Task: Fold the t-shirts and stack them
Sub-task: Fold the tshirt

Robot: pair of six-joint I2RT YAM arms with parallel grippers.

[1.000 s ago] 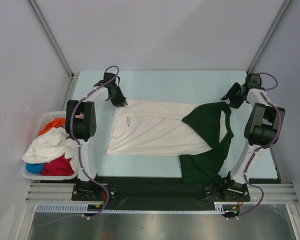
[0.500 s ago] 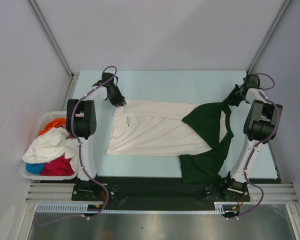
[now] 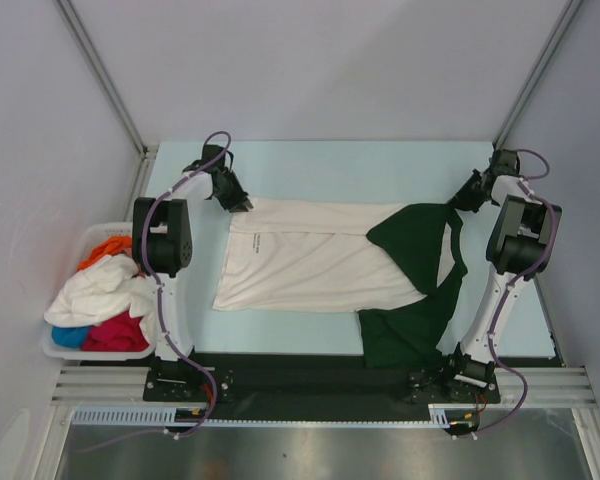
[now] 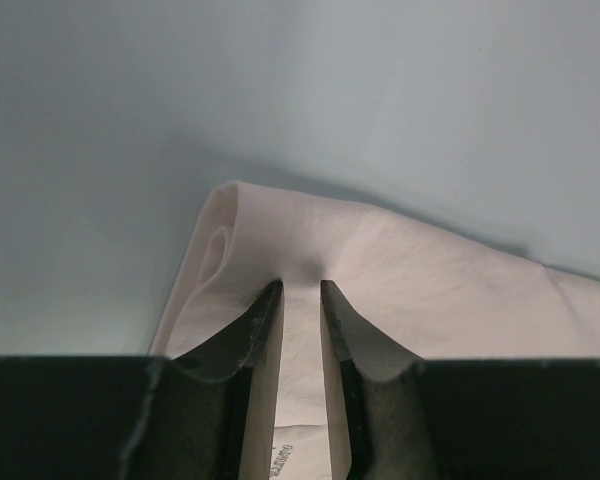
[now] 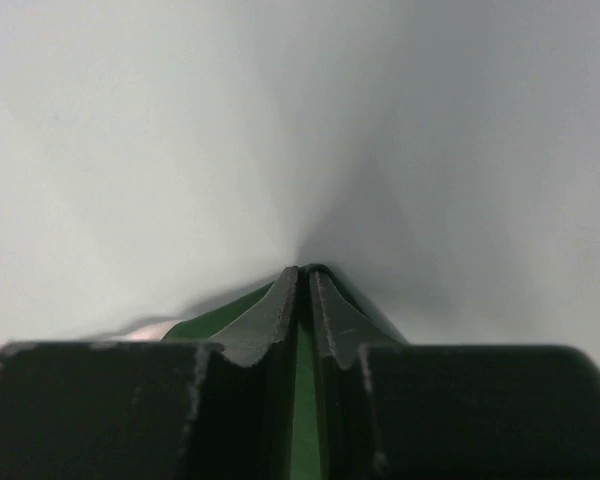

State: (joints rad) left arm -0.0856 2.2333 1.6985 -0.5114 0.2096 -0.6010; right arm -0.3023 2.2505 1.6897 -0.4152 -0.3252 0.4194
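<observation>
A cream-white t-shirt (image 3: 310, 260) with dark green sleeves (image 3: 420, 240) lies spread across the table. My left gripper (image 3: 242, 204) is at its far left corner, slightly open over the cream cloth (image 4: 302, 275). My right gripper (image 3: 462, 200) is at the far right corner, shut on the green sleeve cloth (image 5: 305, 400). One green sleeve (image 3: 400, 335) hangs toward the near edge. Small dark print (image 3: 253, 242) shows near the left end.
A white plastic basket (image 3: 55, 345) left of the table holds more t-shirts: orange (image 3: 102, 250), white (image 3: 95, 290), red (image 3: 115, 332) and blue (image 3: 68, 336). Grey walls close in the pale blue table (image 3: 340, 165). A black strip (image 3: 300, 375) runs along the near edge.
The right gripper has pulled the cloth a little outward and toward the far side, stretching the shirt's far edge straighter. The right gripper moved down and closed on the green sleeve.
</observation>
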